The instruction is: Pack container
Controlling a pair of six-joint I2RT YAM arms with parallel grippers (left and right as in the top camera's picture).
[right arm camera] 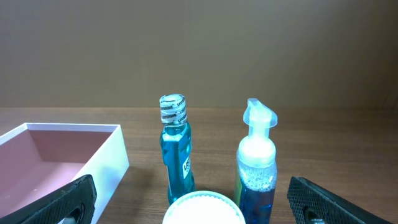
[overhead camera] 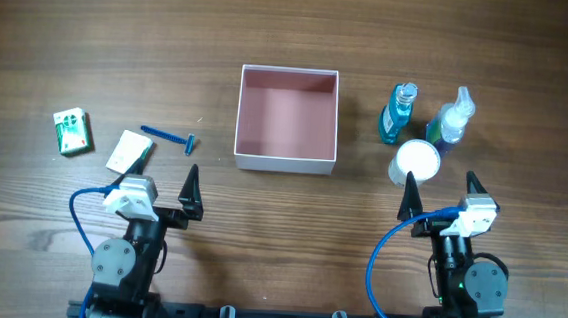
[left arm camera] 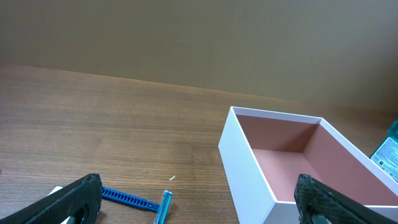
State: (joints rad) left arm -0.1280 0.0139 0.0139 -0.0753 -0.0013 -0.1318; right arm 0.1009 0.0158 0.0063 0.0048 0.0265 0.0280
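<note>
The container, a square shallow box with white walls and a dusty-pink inside, stands empty at the table's middle; it also shows in the left wrist view and the right wrist view. A teal bottle, a blue pump bottle and a white-lidded jar stand right of it. A blue razor, a white packet and a green-and-white packet lie to its left. My left gripper is open and empty near the razor. My right gripper is open and empty just before the jar.
In the right wrist view the teal bottle and the pump bottle stand upright side by side behind the jar. Bare wooden table lies behind the box.
</note>
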